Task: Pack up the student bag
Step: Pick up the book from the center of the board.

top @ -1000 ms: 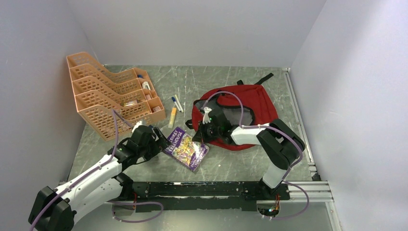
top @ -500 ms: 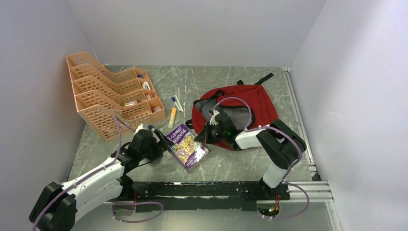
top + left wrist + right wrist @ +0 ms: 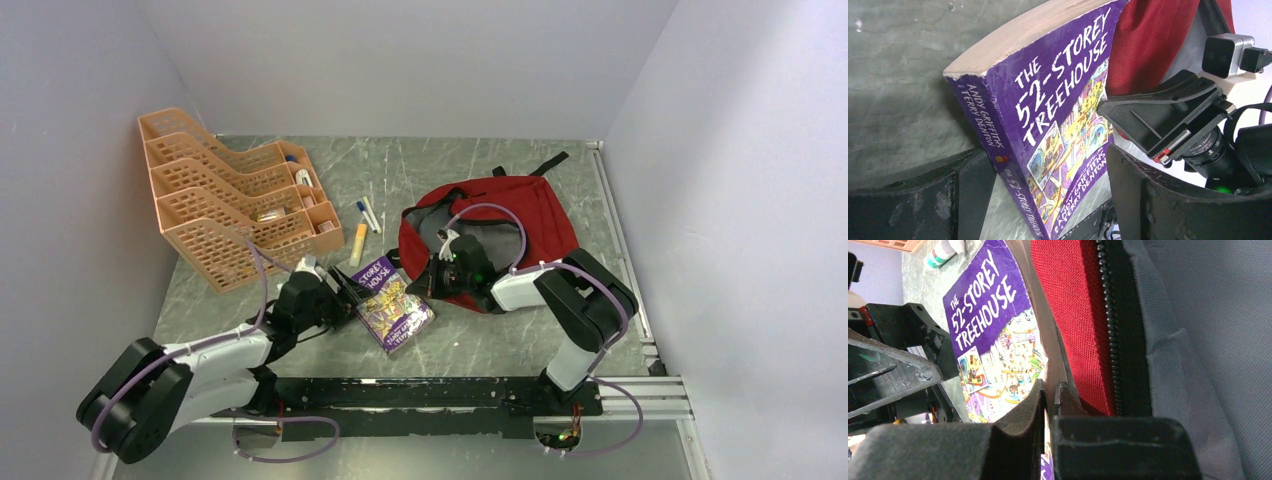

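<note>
Nearest the arm bases, the left pincer (image 3: 343, 289) lies low over the counter (image 3: 480, 340) with its fingers apart. Its wrist view shows a dark finger (image 3: 970, 200) on either side of the purple paperback (image 3: 1058, 115), at the spine end. Whether either pad already touches the cover cannot be told from here. At the book's page edge, the right pincer (image 3: 437, 277) is pressed together beside the front lip of the student bag (image 3: 525, 210). The bag lies flat right of centre, its mouth facing the book.

The step in hand looks like loading the book: one arm is shut beside the bag and the other gets ready to grip. The next move would call for closing on the spine, lifting the book clear, and sliding it under the lip without dragging the fabric.

The overhead view gives the layout, with the orange rack (image 3: 215, 200) and loose pens (image 3: 366, 214) further back, and it shows both sets of jaws. The right wrist view alone shows the red edge (image 3: 1073, 320), black zipper (image 3: 1118, 330) and grey lining (image 3: 1208, 340) to the right of its shut pads, with the book (image 3: 993, 340) beside them.
</note>
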`<action>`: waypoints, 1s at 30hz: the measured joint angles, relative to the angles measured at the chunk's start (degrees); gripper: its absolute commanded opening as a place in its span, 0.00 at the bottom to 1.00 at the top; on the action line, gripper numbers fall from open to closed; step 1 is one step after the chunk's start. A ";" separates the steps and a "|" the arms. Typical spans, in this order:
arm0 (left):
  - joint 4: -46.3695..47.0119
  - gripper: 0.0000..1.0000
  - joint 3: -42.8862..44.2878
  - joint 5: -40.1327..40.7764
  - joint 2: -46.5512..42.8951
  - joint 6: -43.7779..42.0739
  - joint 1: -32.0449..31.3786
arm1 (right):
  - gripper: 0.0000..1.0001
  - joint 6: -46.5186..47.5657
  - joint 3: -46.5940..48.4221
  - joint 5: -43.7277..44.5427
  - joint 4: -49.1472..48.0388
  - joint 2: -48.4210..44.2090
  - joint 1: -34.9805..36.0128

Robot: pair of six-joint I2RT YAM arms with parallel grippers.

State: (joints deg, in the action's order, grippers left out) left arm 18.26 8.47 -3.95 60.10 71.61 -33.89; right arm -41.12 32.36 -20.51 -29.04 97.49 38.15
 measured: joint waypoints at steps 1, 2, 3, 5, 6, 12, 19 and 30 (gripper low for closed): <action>1.77 0.82 -0.39 -0.42 0.79 0.00 -0.04 | 0.00 0.00 0.02 -0.09 0.02 0.00 -0.07; 3.52 0.81 -0.83 -0.79 1.51 0.02 -0.09 | 0.00 0.02 0.02 -0.17 0.04 0.02 -0.15; 5.29 0.79 -1.36 -1.11 2.19 0.00 -0.09 | 0.00 0.02 0.02 -0.35 0.07 0.04 -0.22; 9.09 0.74 -2.54 -1.77 3.37 -0.02 -0.20 | 0.00 0.04 0.09 -0.61 0.09 0.15 -0.31; 10.38 0.72 -2.97 -1.95 3.80 -0.02 -0.26 | 0.00 0.07 0.09 -0.72 0.07 0.20 -0.35; 16.28 0.50 -4.44 -3.96 7.50 -1.60 -1.11 | 0.00 0.17 0.15 -1.22 -0.02 0.44 -0.59; 18.34 0.05 -4.00 -6.71 9.62 -4.28 -1.60 | 0.09 1.38 0.22 -1.29 0.59 -0.07 -0.66; 4.98 0.05 3.58 -10.73 -0.83 -14.36 -2.23 | 0.51 10.14 -0.13 3.89 18.67 -16.41 -0.92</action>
State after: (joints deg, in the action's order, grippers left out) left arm 23.24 12.05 -14.68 59.27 57.25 -36.12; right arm -30.98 32.23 -16.62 -10.37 81.08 37.23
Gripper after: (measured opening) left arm 0.266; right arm 0.479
